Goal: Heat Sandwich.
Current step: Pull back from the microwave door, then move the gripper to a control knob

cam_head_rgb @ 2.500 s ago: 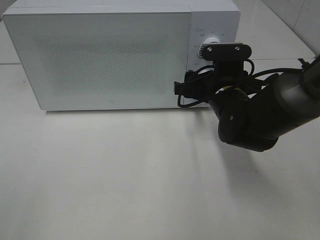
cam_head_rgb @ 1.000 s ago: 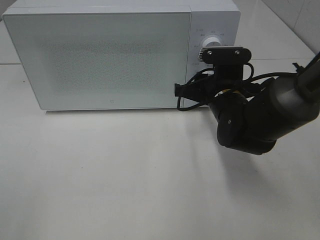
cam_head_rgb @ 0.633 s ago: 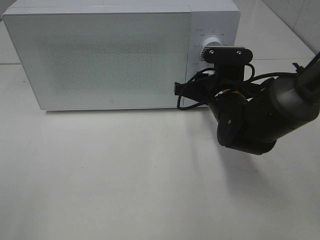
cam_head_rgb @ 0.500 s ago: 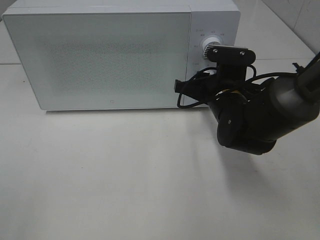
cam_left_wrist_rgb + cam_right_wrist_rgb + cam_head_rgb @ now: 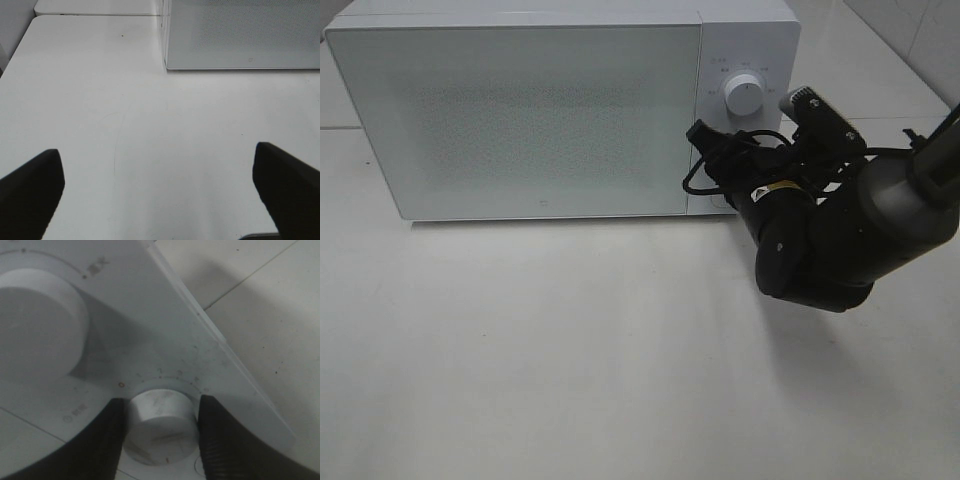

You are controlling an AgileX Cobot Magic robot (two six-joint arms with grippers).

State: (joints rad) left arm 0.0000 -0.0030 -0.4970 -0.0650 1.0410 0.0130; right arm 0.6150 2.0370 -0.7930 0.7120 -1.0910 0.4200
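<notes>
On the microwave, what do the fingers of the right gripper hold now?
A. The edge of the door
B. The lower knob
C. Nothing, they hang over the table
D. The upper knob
B. In the right wrist view the right gripper has its fingers pressed against both sides of the lower knob, while the upper knob of the microwave stands free in the exterior high view.

Soft, even light, faint shadows; the right wrist close-up looks blurry.
</notes>
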